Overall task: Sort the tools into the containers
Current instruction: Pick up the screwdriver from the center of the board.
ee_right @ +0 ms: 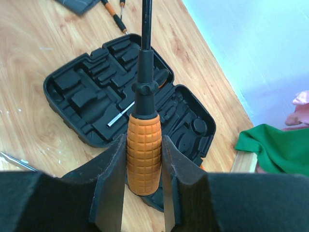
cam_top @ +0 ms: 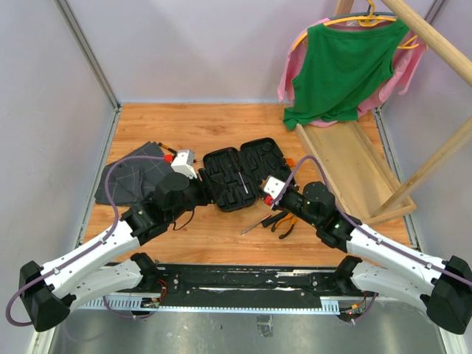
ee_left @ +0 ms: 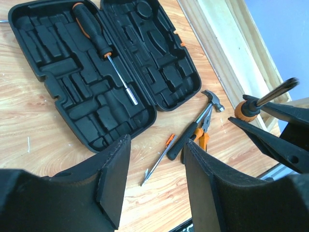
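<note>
The wooden tabletop (cam_top: 221, 125) carries everything. The biggest piece is the long wooden tray (cam_top: 354, 169), off to the outer side of the right hand. Next in size is the black tool case (ee_left: 67, 92), which lies open and flat just ahead of both hands. It has rounded corners, and both halves are full of moulded slots. One tool sits in it, a black-handled screwdriver (ee_left: 89, 29) with orange trim lying slantwise near the hinge. Its steel shaft points back toward the front edge of the table.

A dark grey cloth (cam_top: 136, 173) lies on the outer side of the left hand. Between the two hands, just short of the case, three tools lie close together on the bare wood. They are a claw hammer (ee_left: 212, 99) with a black handle, orange-handled pliers (ee_left: 203, 135) touching it, and a thin screwdriver (ee_left: 157, 166).

The right hand (ee_right: 144, 145) is clamped on an orange-gripped screwdriver (ee_right: 143, 164). This has a gridded handle and a black collar, and its dark shaft points out over the case. The left hand (ee_left: 157, 145) hovers with its fingers spread, and nothing is between them.
</note>
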Controlling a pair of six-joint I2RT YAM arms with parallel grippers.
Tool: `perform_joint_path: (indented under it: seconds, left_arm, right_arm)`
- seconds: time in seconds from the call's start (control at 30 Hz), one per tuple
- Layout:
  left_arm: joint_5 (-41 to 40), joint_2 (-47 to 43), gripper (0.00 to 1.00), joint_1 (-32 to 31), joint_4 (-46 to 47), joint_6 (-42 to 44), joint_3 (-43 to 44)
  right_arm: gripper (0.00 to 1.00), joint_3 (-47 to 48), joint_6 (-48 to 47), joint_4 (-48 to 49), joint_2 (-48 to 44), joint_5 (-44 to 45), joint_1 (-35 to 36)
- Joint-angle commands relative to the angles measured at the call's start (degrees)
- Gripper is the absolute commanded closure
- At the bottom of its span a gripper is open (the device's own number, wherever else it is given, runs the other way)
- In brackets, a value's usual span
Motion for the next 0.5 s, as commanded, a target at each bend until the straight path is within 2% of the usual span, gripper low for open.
perform_joint_path:
  seconds: [0.0, 0.13, 0.23, 0.37, 0.47]
  left_arm:
    - [0.02, -0.37, 0.48, -0.28, -1.04, 1.63, 1.55]
    - [-0.31, -0.99, 0.48, -0.28, -2.15, 2.19, 1.85]
    - [-0.57, -1.68, 0.48, -0.28, -2.99, 2.84, 2.05]
    - [-0.09, -2.87, 0.48, -0.28, -3.73, 4.45, 2.22]
    - [2.17, -3.32, 0.44, -0.28, -3.72, 5.22, 2.47]
  right_arm:
    - [0.99, 4.63, -9.08, -7.0, 0.28, -2.21, 0.22]
    - [0.99, 4.77, -8.73, -8.62, -0.11, -6.55, 0.47]
    - [0.99, 5.59, -13.26, -12.77, 0.14, -11.06, 1.34]
    - [0.99, 6.28, -20.95, -16.14, 1.86, -11.12, 3.23]
    - [0.99, 7.61, -24.42, -18.55, 3.79, -9.52, 4.25]
